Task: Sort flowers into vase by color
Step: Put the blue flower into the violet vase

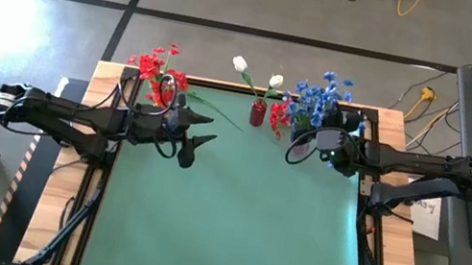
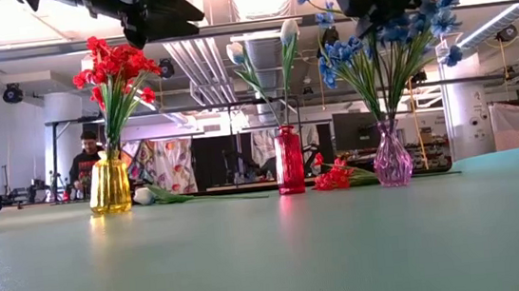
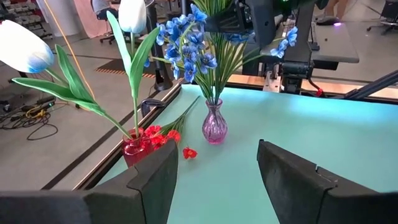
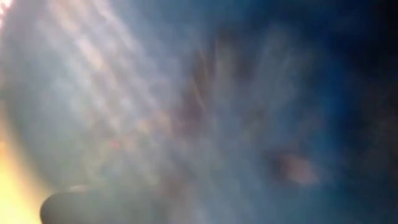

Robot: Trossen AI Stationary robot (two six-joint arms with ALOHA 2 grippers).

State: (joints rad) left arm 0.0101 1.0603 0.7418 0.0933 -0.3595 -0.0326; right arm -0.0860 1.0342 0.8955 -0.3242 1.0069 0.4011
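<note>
Over the green mat [image 1: 230,219], the left gripper [image 1: 195,145] hangs above the table with its 2 fingers [image 3: 155,180] spread and nothing between them. Farther back, along the mat's far edge, stand 3 vases. The yellow vase [image 2: 109,186] holds red flowers [image 2: 114,64]. The red vase [image 2: 289,160] in the middle holds 2 white tulips [image 3: 25,46]. The purple vase [image 2: 391,155] holds blue flowers [image 2: 392,32]. On the mat between the yellow and red vases lies 1 white tulip [image 2: 147,196]; between the red and purple vases lies 1 red flower [image 2: 335,174]. The right gripper [image 1: 329,147] is clenched, up among the blue flowers above the purple vase; whether it pinches a stem cannot be told.
</note>
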